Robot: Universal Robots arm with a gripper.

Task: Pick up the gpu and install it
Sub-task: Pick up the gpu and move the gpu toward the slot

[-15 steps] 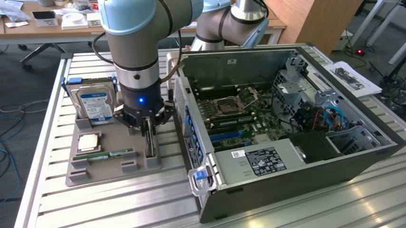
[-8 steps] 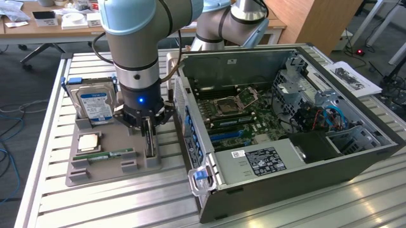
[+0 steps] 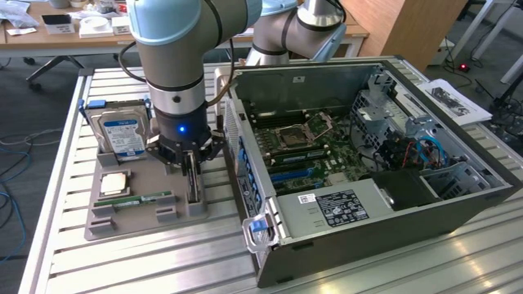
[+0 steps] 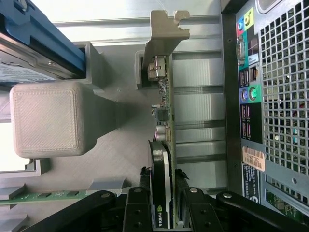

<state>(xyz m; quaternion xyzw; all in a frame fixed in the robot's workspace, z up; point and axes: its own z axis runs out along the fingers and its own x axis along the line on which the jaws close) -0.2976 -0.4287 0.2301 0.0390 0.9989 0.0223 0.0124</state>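
Clamped on the gpu (image 3: 193,184) (image 4: 164,121), the gripper (image 3: 190,162) (image 4: 164,195) is seen pointing straight down from the arm (image 3: 176,49). In the wrist view its black fingers (image 4: 137,208) are pressed against both faces of the card at the fan cooler end. The card is held on edge, its lower edge seated in a slot of the grey holder (image 3: 139,214) (image 4: 116,145), and its silver bracket (image 4: 164,29) is seen at the far end from the fingers. Elsewhere in the same holder a hard drive (image 3: 121,135) (image 4: 29,53) is stood upright, and a memory stick (image 3: 143,199) (image 4: 38,196) is set on its long edge and a processor chip (image 3: 114,182) is laid flat. The holder is set on a slatted metal table (image 3: 163,263), just beside the open computer case (image 3: 408,202) (image 4: 280,96), which lies at the exterior view's right with its motherboard exposed.
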